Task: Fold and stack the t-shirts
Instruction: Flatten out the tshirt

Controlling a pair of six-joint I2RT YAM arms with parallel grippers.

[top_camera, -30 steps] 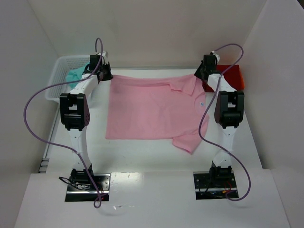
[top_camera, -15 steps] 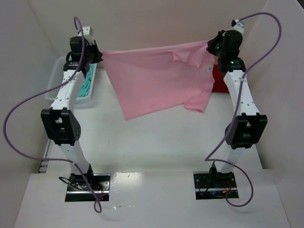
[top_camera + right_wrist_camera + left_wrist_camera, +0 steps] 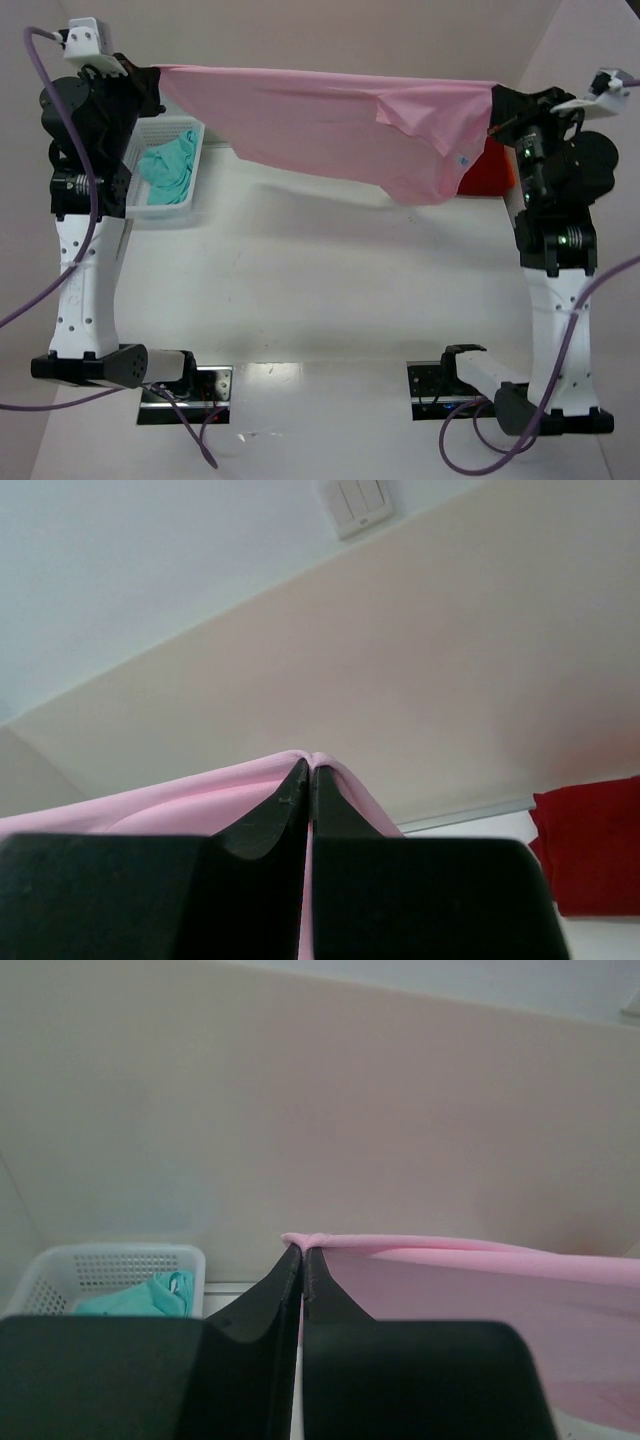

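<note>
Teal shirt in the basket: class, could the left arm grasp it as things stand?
Probably not: the left gripper is shut on a corner of the pink shirt, held high. The teal shirt lies uncovered in the basket beside that arm, so only that grip hinders.

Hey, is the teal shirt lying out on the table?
No, the teal shirt lies inside the basket at the left.

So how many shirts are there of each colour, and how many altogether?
pink t-shirt: 1
teal t-shirt: 1
red t-shirt: 1
Total: 3 t-shirts
</note>
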